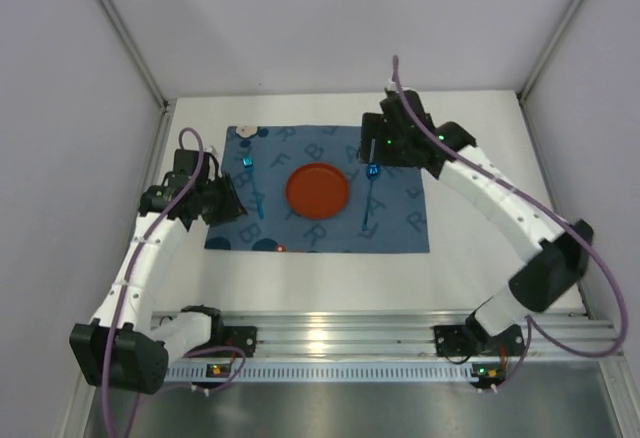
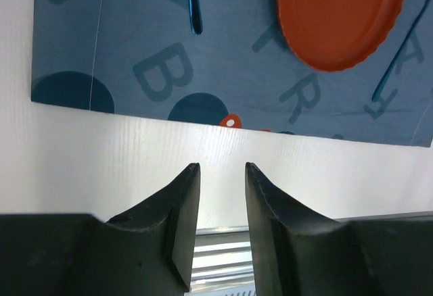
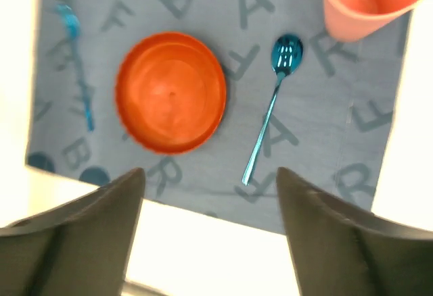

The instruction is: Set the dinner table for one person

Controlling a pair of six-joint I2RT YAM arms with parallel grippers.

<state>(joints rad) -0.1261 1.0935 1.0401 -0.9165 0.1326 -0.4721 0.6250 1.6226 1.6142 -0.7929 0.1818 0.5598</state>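
Right hand (image 3: 210, 174) released: its two dark fingers are spread wide with nothing between them, raised above a dark blue cloth mat printed with letters (image 3: 318, 127). Ahead of this hand, in line with the gap, lies a shiny blue metal spoon (image 3: 274, 100), its bowl pointing away from the fingertips. Beside the spoon, toward one finger, sits a round orange plate (image 3: 170, 93), with a blurred blue utensil (image 3: 78, 80) past it. A salmon-pink cup (image 3: 365, 2) shows farther ahead on the other side.

Left hand (image 2: 222, 167) also released: its fingers are a narrow gap apart and empty, over bare surface just short of the mat's edge.

The dinner table (image 1: 480, 248), a large white rectangular surface, lies under both hands and carries the mat. Its ribbed aluminium rail (image 1: 340, 333) runs behind them, by the arm bases.
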